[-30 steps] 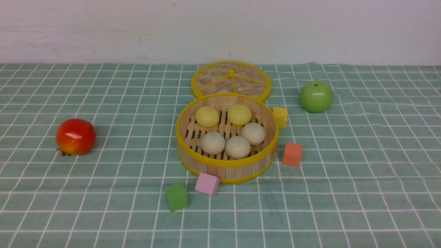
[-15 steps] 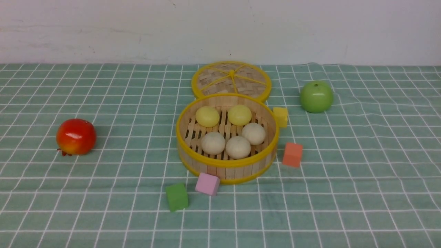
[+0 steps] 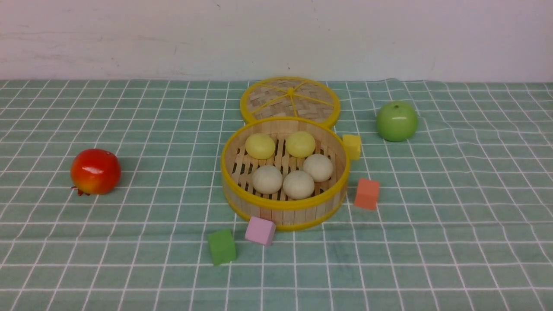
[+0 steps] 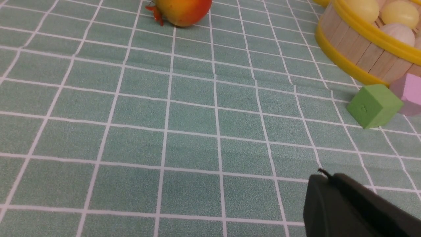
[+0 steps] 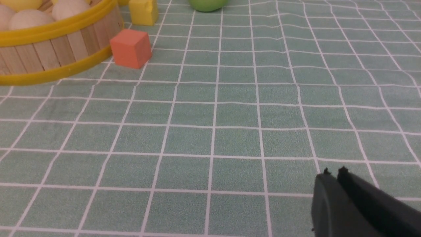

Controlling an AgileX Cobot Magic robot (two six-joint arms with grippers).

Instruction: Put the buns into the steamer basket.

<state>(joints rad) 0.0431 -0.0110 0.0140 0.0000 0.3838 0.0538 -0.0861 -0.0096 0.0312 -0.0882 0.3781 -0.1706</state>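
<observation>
Buns [image 3: 286, 164], all five, sat inside the steamer basket [image 3: 283, 206] in the front view, which showed neither arm. Only the wrist views caught the left tool [image 4: 324, 179] and right tool [image 5: 333, 176], both closed and empty over bare worktop [image 3: 453, 242].

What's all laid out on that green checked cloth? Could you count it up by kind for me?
Round buns in the steamer: 5 (pale yellow bun, beige bun)
Coloured cubes: 4 (green cube)
Fruits: 2 (red pomegranate, green apple)
Slatted wooden steamer basket: 1
Woven flat lid: 1
Total: 13
</observation>
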